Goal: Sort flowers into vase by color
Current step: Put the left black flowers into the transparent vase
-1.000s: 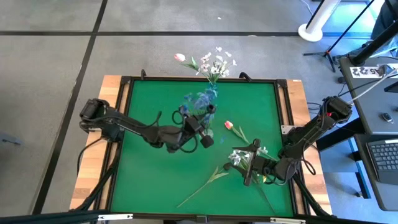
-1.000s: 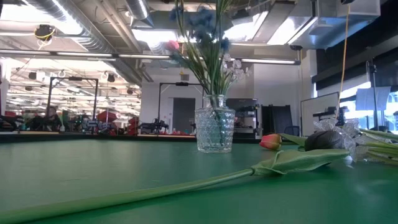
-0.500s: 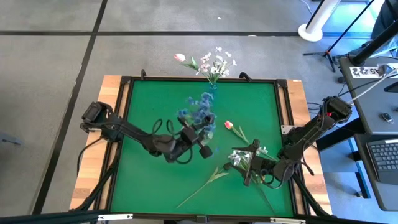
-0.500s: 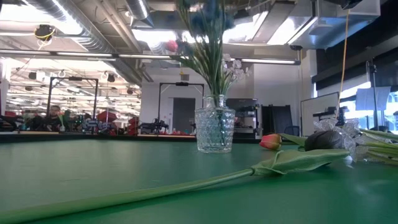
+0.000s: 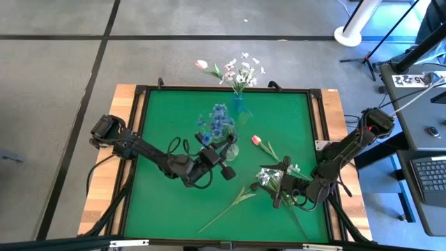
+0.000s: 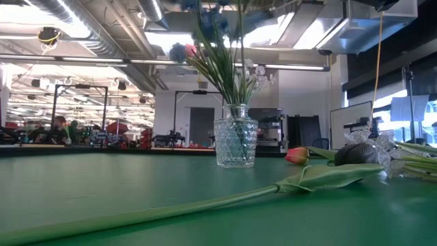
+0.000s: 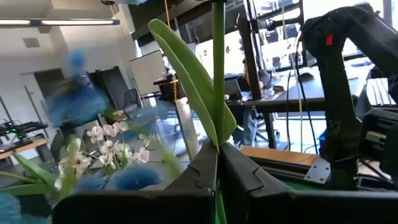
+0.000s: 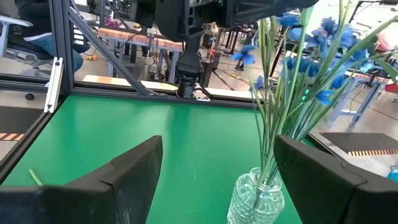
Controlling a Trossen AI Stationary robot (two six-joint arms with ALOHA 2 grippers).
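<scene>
A clear glass vase (image 6: 235, 143) (image 8: 258, 193) stands mid-table with several green stems of blue flowers (image 5: 216, 124) (image 8: 323, 56) in it. My left gripper (image 5: 224, 143) (image 7: 217, 149) hangs above the vase, shut on one green stem. A second vase (image 5: 239, 104) at the far edge holds white blossoms (image 5: 240, 71) and a pink tulip (image 5: 201, 64). A pink tulip (image 5: 256, 139) (image 6: 297, 156), a near-black tulip (image 6: 358, 152) and white sprays (image 5: 268, 174) lie on the mat. My right gripper (image 5: 279, 183) (image 8: 219, 149) waits open over them. My left gripper pinches a thin green stem (image 7: 217, 124) between its two fingers, just below a long leaf (image 7: 193, 74). The fingers come in about level and lie across the stem, which stands upright. Its lower part is hidden below the fingers in the left wrist view.
A long stem with a leaf (image 5: 230, 206) (image 6: 328, 176) lies slantwise on the green mat toward the near edge. A raised black frame (image 5: 139, 139) rims the mat. Bare mat (image 5: 167, 118) lies to the left.
My left gripper has moved toward the table's near edge with the stem it holds. The blue blossoms have swung from beside the far vase to over mid-table, and the stems in the glass vase have tipped over from upright.
</scene>
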